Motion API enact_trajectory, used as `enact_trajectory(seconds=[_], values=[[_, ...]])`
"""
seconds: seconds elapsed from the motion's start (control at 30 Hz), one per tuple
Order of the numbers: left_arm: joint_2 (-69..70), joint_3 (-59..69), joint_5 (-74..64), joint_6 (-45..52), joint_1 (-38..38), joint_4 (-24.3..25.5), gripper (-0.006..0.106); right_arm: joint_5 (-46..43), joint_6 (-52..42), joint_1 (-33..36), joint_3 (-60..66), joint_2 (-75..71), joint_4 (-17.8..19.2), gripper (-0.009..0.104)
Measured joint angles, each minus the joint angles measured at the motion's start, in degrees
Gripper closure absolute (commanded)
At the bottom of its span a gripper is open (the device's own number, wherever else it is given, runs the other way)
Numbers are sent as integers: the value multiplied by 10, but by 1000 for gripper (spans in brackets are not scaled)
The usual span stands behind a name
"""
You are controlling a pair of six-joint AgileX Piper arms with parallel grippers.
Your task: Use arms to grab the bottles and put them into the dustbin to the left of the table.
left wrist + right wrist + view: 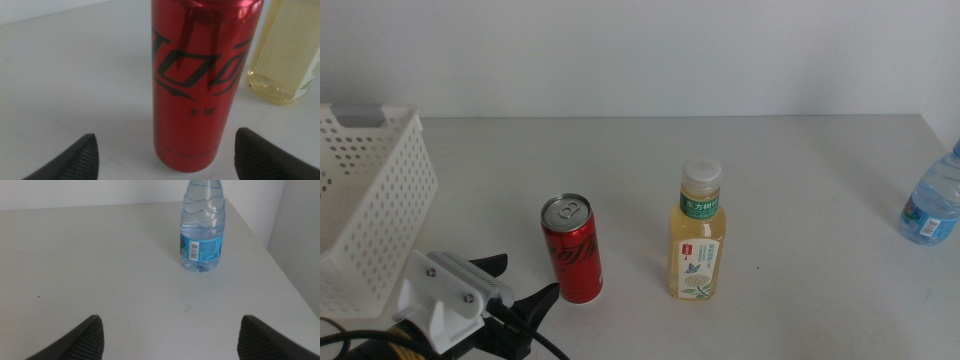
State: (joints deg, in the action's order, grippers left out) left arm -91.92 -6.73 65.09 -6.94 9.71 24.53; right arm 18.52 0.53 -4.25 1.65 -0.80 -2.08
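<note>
Red can (200,85) upright, just ahead of wide-spread left pincer (165,150)

Left arm (440,305): white angular wrist housing with two small round screws on its upper face; black cable (360,335) looping beneath, beside a yellowish wound section. Left gripper (525,285): two black, tapered, pointed jaws set wide apart, matte with finely ribbed tips. Right gripper (167,335): matching pair of dark ribbed jaws, likewise spread; arm itself unseen.
</note>
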Motion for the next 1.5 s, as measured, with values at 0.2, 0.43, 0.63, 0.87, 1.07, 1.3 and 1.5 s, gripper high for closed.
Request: enact_trajectory(seconds=[0.2, 0.43, 0.63, 0.87, 1.07, 1.3, 1.5], values=[[-28, -36, 0, -20, 0, 24, 8, 0, 0, 0, 0, 0, 0, 20], [-55, -76, 0, -36, 0, 48, 8, 0, 0, 0, 0, 0, 0, 20], [-86, -109, 0, -49, 0, 78, 8, 0, 0, 0, 0, 0, 0, 20], [-104, -139, 0, -62, 1, 103, 8, 0, 0, 0, 0, 0, 0, 20], [-121, -165, 0, -74, 3, 116, 8, 0, 0, 0, 0, 0, 0, 20], [-127, -190, 0, -95, 5, 132, 8, 0, 0, 0, 0, 0, 0, 20], [-129, -198, 0, -102, 5, 135, 9, 0, 0, 0, 0, 0, 0, 20]])
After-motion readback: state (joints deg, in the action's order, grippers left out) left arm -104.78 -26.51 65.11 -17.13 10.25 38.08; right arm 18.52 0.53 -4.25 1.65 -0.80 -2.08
